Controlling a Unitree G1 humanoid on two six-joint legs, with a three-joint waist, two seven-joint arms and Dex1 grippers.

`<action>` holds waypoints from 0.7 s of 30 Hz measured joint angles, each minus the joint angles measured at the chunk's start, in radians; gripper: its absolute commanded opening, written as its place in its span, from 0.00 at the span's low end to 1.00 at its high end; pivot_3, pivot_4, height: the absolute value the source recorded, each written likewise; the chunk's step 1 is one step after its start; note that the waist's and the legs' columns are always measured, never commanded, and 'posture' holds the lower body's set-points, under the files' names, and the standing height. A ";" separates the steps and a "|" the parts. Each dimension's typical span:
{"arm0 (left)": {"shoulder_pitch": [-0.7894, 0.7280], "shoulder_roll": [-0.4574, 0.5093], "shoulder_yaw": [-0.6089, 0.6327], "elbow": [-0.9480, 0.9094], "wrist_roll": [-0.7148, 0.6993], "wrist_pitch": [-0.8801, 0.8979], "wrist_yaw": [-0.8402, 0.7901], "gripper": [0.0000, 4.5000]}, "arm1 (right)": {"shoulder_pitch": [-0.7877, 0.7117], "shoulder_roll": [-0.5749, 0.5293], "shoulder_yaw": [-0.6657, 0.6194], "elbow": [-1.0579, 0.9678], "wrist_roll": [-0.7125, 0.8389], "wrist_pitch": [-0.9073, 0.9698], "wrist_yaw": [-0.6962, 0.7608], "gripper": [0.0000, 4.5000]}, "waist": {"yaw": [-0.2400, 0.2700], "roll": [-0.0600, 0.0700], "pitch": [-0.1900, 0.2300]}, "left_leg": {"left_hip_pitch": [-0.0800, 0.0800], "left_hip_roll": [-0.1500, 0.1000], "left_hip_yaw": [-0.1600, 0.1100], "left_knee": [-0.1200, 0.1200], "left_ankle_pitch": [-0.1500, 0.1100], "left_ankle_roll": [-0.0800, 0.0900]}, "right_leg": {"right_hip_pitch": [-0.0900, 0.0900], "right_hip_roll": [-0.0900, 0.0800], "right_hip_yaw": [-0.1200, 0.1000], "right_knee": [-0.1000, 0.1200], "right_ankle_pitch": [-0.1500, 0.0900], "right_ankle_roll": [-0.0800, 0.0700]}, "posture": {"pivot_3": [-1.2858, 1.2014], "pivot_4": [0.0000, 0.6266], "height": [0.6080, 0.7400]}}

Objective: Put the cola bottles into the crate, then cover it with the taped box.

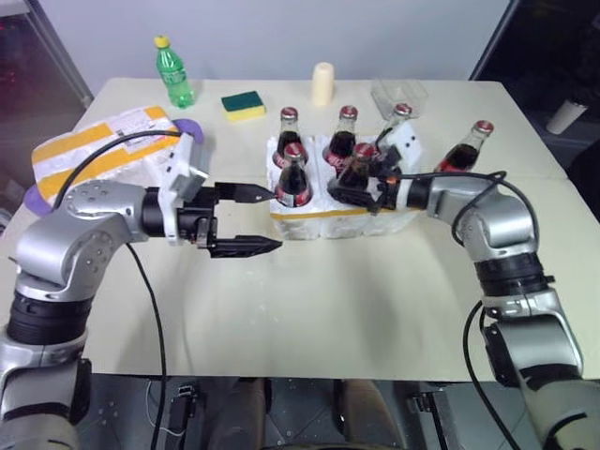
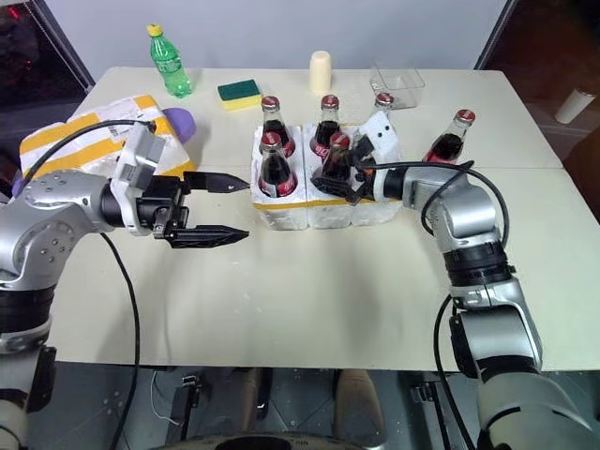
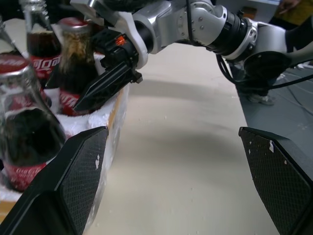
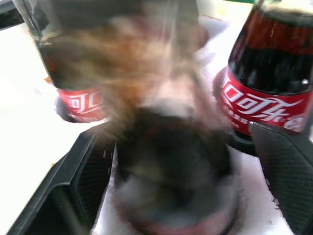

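The crate (image 1: 309, 223), white foam with a yellow band, stands mid-table with several cola bottles upright in its wells. My right gripper (image 1: 354, 190) is open, a finger on either side of the front middle bottle (image 1: 362, 157), which sits in its well; a gap shows beside one finger (image 4: 286, 171). One more cola bottle (image 1: 466, 148) stands on the table just right of the crate. My left gripper (image 1: 270, 220) hangs open and empty just left of the crate, beside the front left bottle (image 1: 292, 176). The taped box (image 1: 103, 150) lies at the far left.
At the back of the table stand a green plastic bottle (image 1: 173, 70), a yellow-green sponge (image 1: 244, 105), a cream cylinder (image 1: 322, 82) and a clear plastic container (image 1: 398, 92). A purple object (image 1: 190, 127) lies beside the taped box. Bare table (image 1: 328, 300) stretches in front of the crate.
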 measured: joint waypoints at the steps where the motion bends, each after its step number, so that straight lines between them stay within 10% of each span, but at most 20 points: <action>1: -0.007 -0.012 -0.004 0.001 -0.005 0.004 0.001 1.00 | 0.022 -0.022 -0.040 -0.059 0.028 0.035 -0.009 0.99 | 0.004 0.000 0.000 | -0.001 0.000 0.000 0.000 0.000 0.000 | 0.000 0.000 0.000 0.000 0.000 0.000 | 0.52 0.24 0.99; 11: -0.077 -0.138 -0.031 0.004 -0.036 0.036 0.076 1.00 | 0.392 -0.243 -0.524 -0.476 0.185 0.311 -0.171 0.99 | -0.004 0.000 -0.001 | 0.003 0.000 0.000 0.000 0.000 0.000 | 0.004 0.000 0.000 -0.001 0.000 0.000 | 0.52 0.24 0.99; 21: -0.090 -0.163 -0.045 0.004 -0.027 0.033 0.109 1.00 | 0.433 -0.165 -0.441 -0.321 0.022 0.114 -0.312 0.99 | -0.005 0.001 -0.001 | 0.004 0.000 0.001 0.001 0.000 0.000 | 0.004 0.000 0.002 -0.001 0.000 0.000 | 0.52 0.24 0.99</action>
